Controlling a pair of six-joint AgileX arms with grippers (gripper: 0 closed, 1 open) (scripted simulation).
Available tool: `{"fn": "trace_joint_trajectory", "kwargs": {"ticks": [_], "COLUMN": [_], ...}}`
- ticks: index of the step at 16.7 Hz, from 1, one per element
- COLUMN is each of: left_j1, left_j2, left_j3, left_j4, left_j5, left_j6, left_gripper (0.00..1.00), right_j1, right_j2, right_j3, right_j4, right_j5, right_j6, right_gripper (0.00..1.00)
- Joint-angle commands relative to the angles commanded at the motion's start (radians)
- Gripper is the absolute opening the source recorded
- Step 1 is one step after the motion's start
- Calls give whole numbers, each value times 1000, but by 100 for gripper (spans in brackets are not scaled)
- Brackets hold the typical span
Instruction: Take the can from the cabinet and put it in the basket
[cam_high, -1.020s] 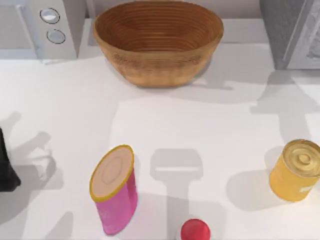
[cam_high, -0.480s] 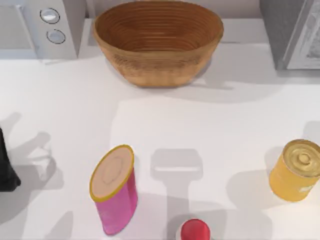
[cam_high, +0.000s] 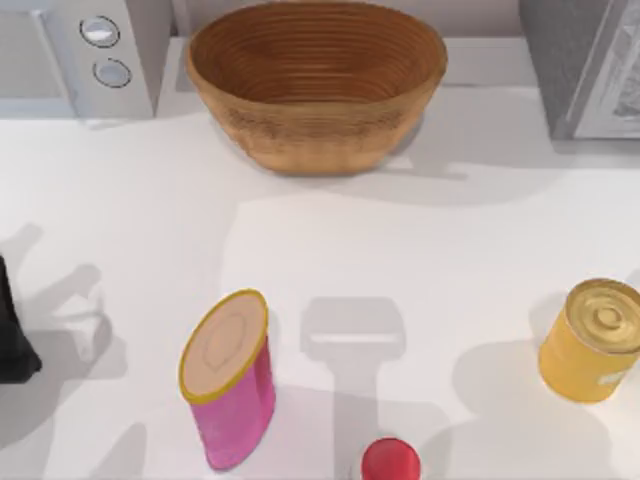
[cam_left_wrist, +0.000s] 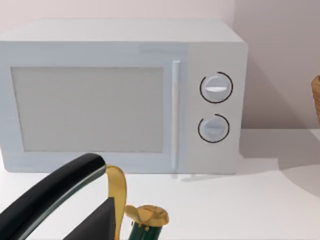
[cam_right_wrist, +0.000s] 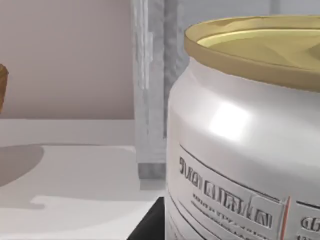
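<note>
Can (cam_right_wrist: 240, 135): silver-white, gold-rimmed, seen very close in the right wrist view, beside the grey cabinet (cam_high: 580, 60) at the far right. Right gripper's finger state: cannot tell. Basket (cam_high: 315, 85) stands far centre, holding nothing. Left arm (cam_high: 12, 335) parked at the left edge; finger state cannot be told. Pink cylinder (cam_high: 230, 390) stands near centre.

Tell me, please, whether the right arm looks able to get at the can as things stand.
Probably yes: in the right wrist view the can sits right up against that arm's camera with nothing between them, and the cabinet stands behind it, not in the way.
</note>
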Motion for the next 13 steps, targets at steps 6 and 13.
{"fn": "trace_joint_trajectory", "kwargs": {"ticks": [6, 13], "left_j1": [0, 0], "left_j2": [0, 0], "left_j3": [0, 0], "left_j4": [0, 0], "left_j5": [0, 0], "left_j6": [0, 0], "left_gripper": [100, 100], "right_j1": [17, 177], "right_j2": [38, 476], "right_j3": [24, 397], "right_j4": [10, 133], "right_j5": [14, 176], "right_j6": [3, 7], "right_gripper": [0, 0]}}
